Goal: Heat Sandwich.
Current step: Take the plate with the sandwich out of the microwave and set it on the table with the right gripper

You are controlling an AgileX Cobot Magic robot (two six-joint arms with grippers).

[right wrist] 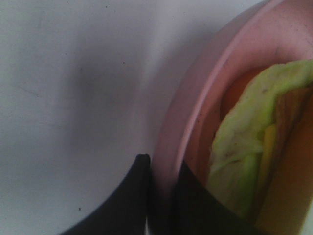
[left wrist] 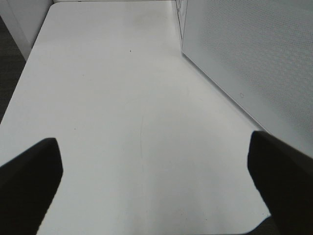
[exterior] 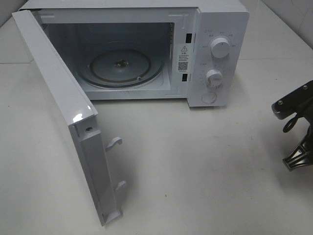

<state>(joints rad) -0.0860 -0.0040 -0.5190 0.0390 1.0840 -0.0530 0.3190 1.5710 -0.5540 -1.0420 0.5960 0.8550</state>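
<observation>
A white microwave (exterior: 146, 49) stands at the back of the white bench (exterior: 205, 166), its door (exterior: 68, 122) swung fully open toward the left, the glass turntable (exterior: 122, 68) bare inside and two dials (exterior: 218, 49) on the control panel to the right. Part of the right arm (exterior: 298, 127) shows at the right edge of the overhead view. In the right wrist view, the right gripper (right wrist: 161, 196) has its dark fingers (right wrist: 132, 196) narrowed onto the rim of a pink plate (right wrist: 195, 107), one inside and one outside; the sandwich (right wrist: 254, 147), yellowish-green with a brown edge, lies on that plate. The left gripper (left wrist: 156, 181) hangs over bare bench beside the microwave's perforated wall (left wrist: 254, 54), fingers (left wrist: 29, 181) spread wide and holding nothing
</observation>
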